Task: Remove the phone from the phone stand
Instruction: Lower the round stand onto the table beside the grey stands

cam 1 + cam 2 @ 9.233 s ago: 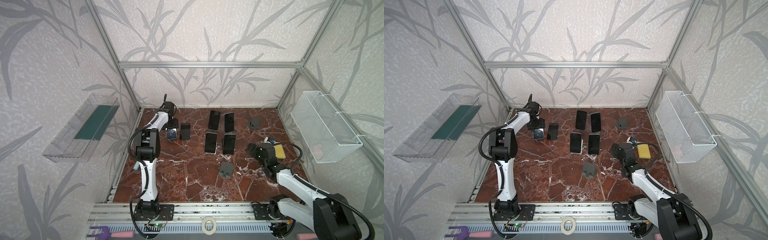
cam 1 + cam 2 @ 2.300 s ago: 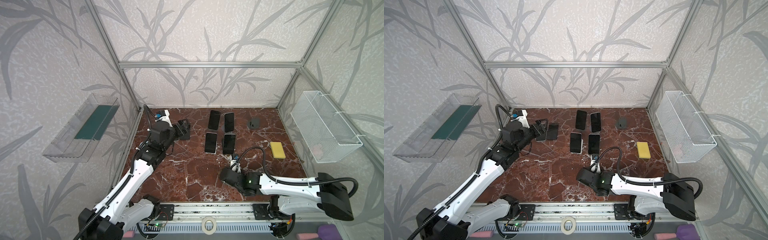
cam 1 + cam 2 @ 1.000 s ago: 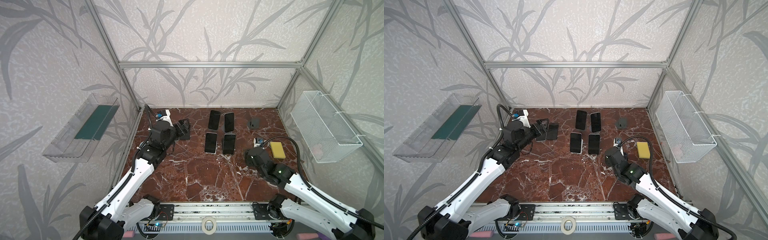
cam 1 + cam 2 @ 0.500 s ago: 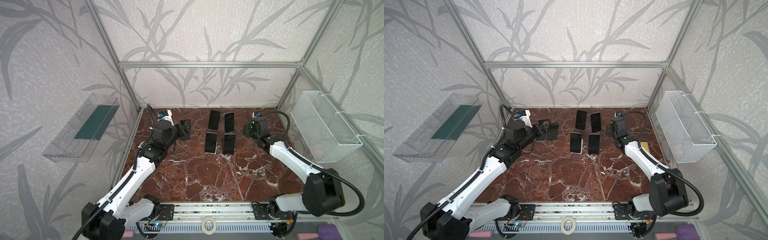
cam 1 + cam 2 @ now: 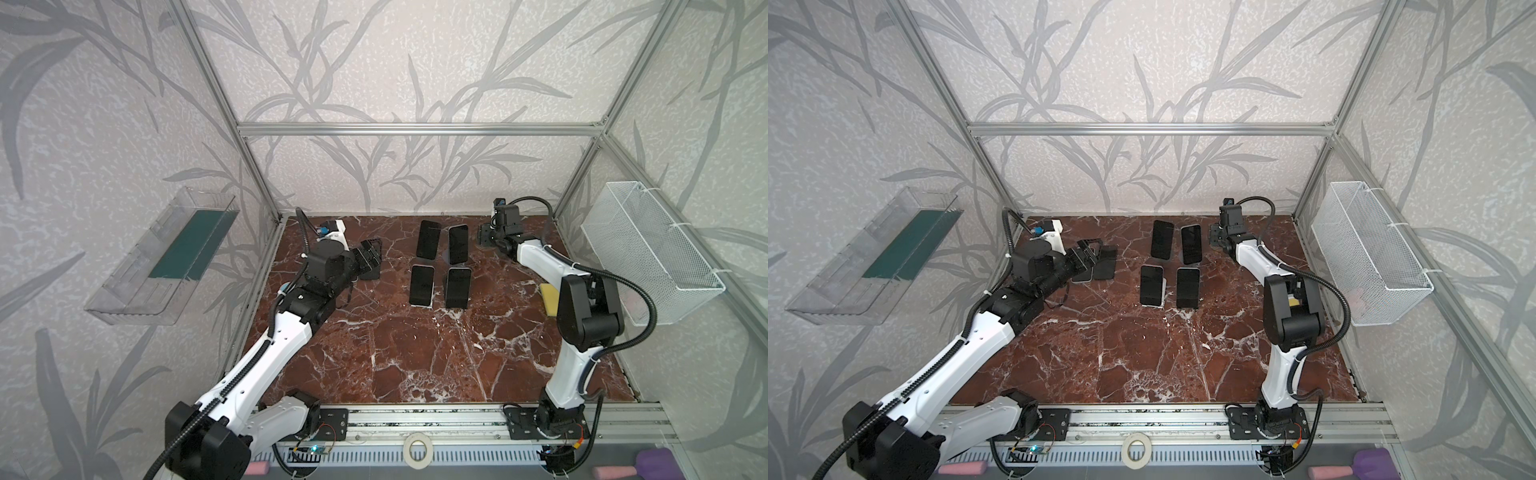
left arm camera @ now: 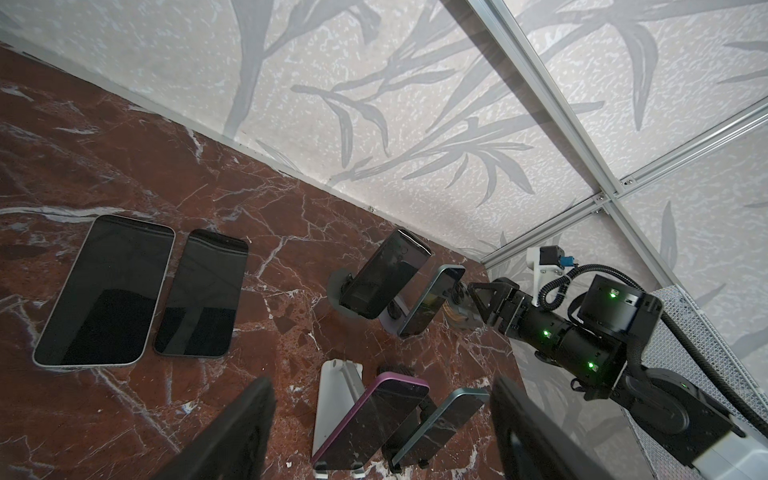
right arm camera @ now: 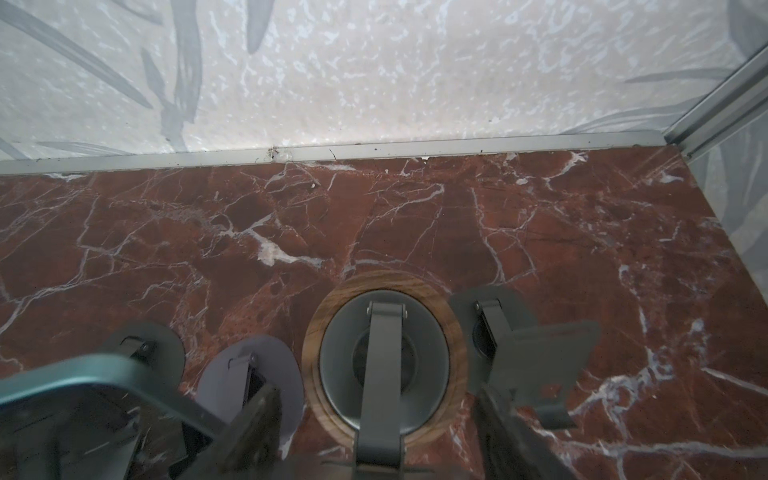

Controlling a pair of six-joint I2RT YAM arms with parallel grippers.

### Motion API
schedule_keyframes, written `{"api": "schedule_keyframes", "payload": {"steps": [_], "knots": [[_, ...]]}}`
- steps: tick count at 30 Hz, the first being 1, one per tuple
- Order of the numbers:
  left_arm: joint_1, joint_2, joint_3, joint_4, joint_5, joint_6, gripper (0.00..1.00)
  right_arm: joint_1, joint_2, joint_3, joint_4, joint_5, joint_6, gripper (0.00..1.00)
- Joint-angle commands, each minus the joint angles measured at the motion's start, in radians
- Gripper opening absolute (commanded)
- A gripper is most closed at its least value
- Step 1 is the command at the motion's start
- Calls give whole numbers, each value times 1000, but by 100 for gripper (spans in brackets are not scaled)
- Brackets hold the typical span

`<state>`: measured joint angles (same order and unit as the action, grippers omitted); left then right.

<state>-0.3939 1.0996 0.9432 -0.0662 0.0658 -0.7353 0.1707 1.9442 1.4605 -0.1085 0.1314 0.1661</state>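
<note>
Four phones lean on stands mid-table, among them a purple-edged phone (image 6: 370, 419) on a white phone stand (image 6: 334, 399) and a teal one (image 6: 440, 424). Both top views show this group (image 5: 422, 286) (image 5: 1151, 284). Two more phones lie flat at the left (image 6: 106, 291) (image 6: 201, 293). My left gripper (image 5: 372, 257) (image 6: 382, 386) hovers over them, open and empty. At the back right, my right gripper (image 5: 488, 241) (image 7: 374, 395) is shut on an empty wood-ringed phone stand (image 7: 382, 357). Its plate is blurred between the fingers.
An empty dark stand (image 7: 540, 361) and a lilac stand base (image 7: 249, 374) flank the held stand, close to the back wall. A yellow sponge (image 5: 549, 299) lies behind the right arm. A wire basket (image 5: 648, 257) hangs on the right wall, a clear shelf (image 5: 166, 257) on the left.
The right arm swung from the right middle of the table to the back right corner, carrying the empty stand. The left arm has risen and moved sideways.
</note>
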Motion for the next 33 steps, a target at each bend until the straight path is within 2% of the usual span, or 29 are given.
{"api": "schedule_keyframes", "payload": {"steps": [1,12,15,19,24,30,33], "knots": [[-3,10,22,19,-1,5,82,-27,45,68,-5,-43,38,61],[-2,36,31,8,2,17,82,-34,277,356,-192,-44,24,60],[-2,31,31,7,-6,26,82,-36,316,406,-249,-22,58,61],[2,38,39,3,-2,38,83,-36,303,373,-231,-11,70,67],[7,39,43,14,31,37,83,-39,288,403,-287,3,85,82],[7,54,55,17,69,50,84,-40,270,555,-427,15,84,87],[7,62,59,18,81,49,84,-44,215,565,-447,15,101,87]]}}
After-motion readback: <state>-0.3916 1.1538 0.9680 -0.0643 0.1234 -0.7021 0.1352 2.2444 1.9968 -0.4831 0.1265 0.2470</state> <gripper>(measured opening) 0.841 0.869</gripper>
